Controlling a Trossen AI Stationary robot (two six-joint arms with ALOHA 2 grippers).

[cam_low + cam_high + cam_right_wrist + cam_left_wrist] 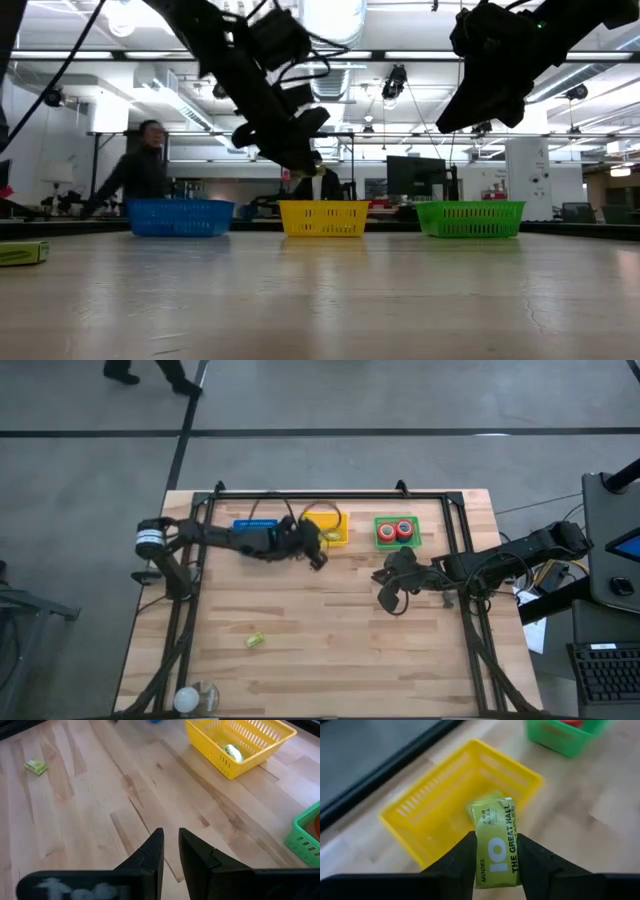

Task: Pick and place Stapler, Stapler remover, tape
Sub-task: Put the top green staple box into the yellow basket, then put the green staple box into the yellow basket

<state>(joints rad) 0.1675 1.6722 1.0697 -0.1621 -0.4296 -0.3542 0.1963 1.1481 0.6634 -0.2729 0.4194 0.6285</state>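
Observation:
My left gripper (496, 870) is shut on a yellow-green staple box (495, 835) printed "10 THE GREAT WALL". It hovers over the near edge of the yellow basket (445, 795), as the high view shows (315, 552). That basket (240, 740) holds one more yellow-green item (231, 751). Red tape rolls (396, 530) lie in the green basket (378, 540). Another small green box (254, 640) lies flat on the table. My right gripper (171, 842) hangs over bare wood near the green basket, its fingers almost together and holding nothing. No stapler is in view. My left gripper pinches the staple box between its two fingers (462, 860), which press on the box's two long sides (482, 865). The fingers run along the box's length. The box is lifted clear and sticks out past the fingertips over the yellow basket.
A blue basket (255, 528) stands left of the yellow one along the far edge. A clear roll-like object (197, 698) sits at the near left corner. Black frame rails (300, 495) border the table. People stand in the room beyond (140, 170).

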